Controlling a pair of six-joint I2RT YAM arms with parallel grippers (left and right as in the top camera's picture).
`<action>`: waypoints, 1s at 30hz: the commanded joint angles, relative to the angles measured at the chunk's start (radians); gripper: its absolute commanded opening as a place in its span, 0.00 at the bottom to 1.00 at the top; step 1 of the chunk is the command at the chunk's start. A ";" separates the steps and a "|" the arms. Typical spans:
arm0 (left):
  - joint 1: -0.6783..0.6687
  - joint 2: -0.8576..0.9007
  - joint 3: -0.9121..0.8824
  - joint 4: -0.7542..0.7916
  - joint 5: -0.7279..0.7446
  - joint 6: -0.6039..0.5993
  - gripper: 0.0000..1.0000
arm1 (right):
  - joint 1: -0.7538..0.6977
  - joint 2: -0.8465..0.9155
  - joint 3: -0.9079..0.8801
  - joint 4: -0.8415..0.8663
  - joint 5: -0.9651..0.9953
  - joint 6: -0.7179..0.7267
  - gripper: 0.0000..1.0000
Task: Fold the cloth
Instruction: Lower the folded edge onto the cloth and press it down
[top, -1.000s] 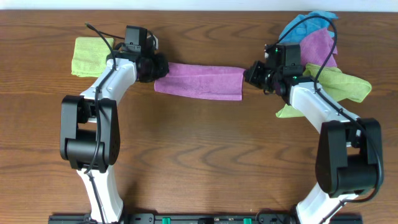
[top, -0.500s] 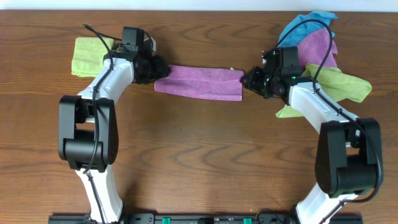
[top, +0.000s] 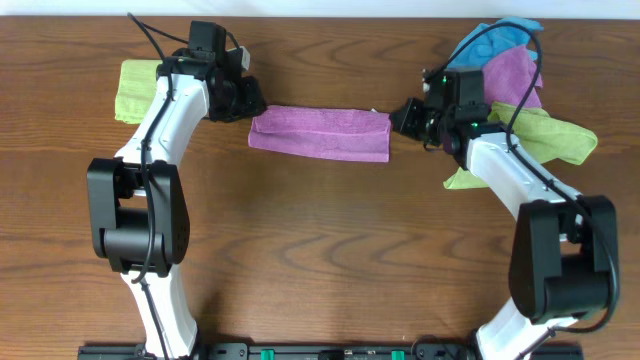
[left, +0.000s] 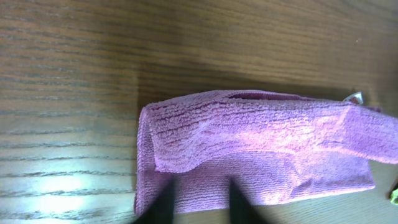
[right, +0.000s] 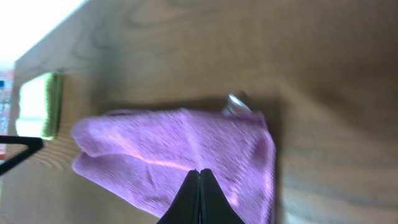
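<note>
The purple cloth (top: 320, 133) lies on the wooden table as a long folded strip. In the left wrist view (left: 261, 146) its near layer is doubled over unevenly. In the right wrist view (right: 180, 155) a small tag sticks out at its far corner. My left gripper (top: 250, 100) is open just beyond the cloth's left end, its fingers (left: 200, 202) apart above the cloth's edge and holding nothing. My right gripper (top: 402, 118) is at the cloth's right end. Its fingers (right: 200, 180) are pressed together over the cloth, with no cloth visibly between them.
A folded yellow-green cloth (top: 140, 90) lies at the back left and also shows in the right wrist view (right: 40, 102). At the back right is a pile of cloths: blue (top: 500, 35), purple (top: 515, 75) and green (top: 550, 135), under the right arm.
My left gripper has let go of the cloth's left end and drawn back to the upper left. The cloth now lies flatter and straighter. My right gripper has hardly moved.
</note>
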 joint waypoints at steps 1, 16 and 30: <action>-0.006 0.004 0.016 -0.005 -0.026 0.019 0.06 | 0.035 -0.030 0.014 0.022 0.059 -0.050 0.01; -0.106 0.005 0.014 0.046 -0.275 -0.003 0.06 | 0.175 0.121 0.014 0.039 0.434 -0.099 0.02; -0.106 0.018 -0.008 0.063 -0.274 -0.003 0.06 | 0.184 0.176 0.014 0.028 0.413 -0.088 0.02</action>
